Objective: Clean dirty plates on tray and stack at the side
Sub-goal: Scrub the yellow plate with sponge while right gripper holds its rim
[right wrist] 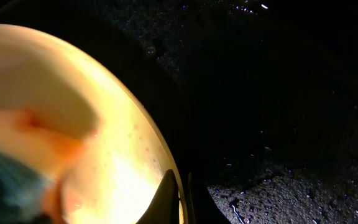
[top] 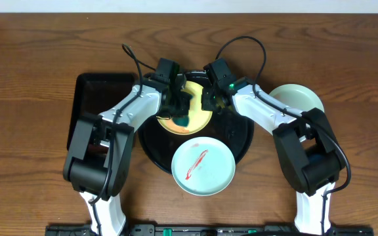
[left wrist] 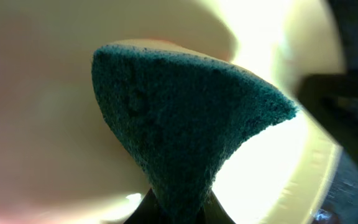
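A yellow plate [top: 199, 111] with a red smear lies on the round black tray [top: 241, 141]. My left gripper [top: 179, 108] is shut on a dark green sponge [left wrist: 185, 118], which presses on the yellow plate [left wrist: 42, 124]. My right gripper [top: 210, 99] is shut on the yellow plate's right rim [right wrist: 160, 162], one finger above and one below. The red smear [right wrist: 36, 124] and the sponge's edge show in the right wrist view. A pale blue plate [top: 203, 166] with a red streak sits at the tray's front. Another pale plate [top: 300, 99] lies on the table to the right.
A rectangular black tray [top: 100, 92] stands on the table at the left, behind my left arm. The wooden table [top: 31, 170] extends around both trays. The round tray's surface [right wrist: 278, 124] is wet and speckled.
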`<state>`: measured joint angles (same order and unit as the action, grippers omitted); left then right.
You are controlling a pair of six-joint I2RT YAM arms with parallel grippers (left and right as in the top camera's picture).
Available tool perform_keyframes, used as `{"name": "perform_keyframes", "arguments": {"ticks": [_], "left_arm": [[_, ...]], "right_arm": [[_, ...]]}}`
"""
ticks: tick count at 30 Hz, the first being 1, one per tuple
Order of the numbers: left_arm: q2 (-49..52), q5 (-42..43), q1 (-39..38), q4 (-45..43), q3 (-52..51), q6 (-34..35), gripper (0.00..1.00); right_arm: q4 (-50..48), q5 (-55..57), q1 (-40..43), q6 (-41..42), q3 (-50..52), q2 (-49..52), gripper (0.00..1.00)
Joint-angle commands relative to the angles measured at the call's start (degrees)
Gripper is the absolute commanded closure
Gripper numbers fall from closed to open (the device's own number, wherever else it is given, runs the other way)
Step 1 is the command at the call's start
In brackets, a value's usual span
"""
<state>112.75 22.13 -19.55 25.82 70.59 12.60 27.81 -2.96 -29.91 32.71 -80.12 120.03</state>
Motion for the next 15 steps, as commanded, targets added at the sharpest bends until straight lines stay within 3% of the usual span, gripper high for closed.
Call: {"name": "perform_keyframes", "arguments": {"ticks": [1,5,10,15], "left_arm": [[1.6,6.6,-0.9,-2.7,-1.1,-1.6,0.93],[1.6,-4.8,-0.9,-6.5,-1.1,-1.5,0.93],[1.6,-30.7,-0.9,-7.1,-1.0,0.2,0.93],[-0.5,-36.5,-0.7,-1.9,2.3,0.4,0.92]], "right_arm": [[1.6,6.3,0.3,0.4,2.7,2.9,0.99],[1.6,6.1,0.3,0.4,2.7,2.9,0.99],[1.7,6.1,0.3,0.0,2.7,2.9,0.99],[1.7,6.1,0.3,0.0,2.7,2.9,0.99]]}}
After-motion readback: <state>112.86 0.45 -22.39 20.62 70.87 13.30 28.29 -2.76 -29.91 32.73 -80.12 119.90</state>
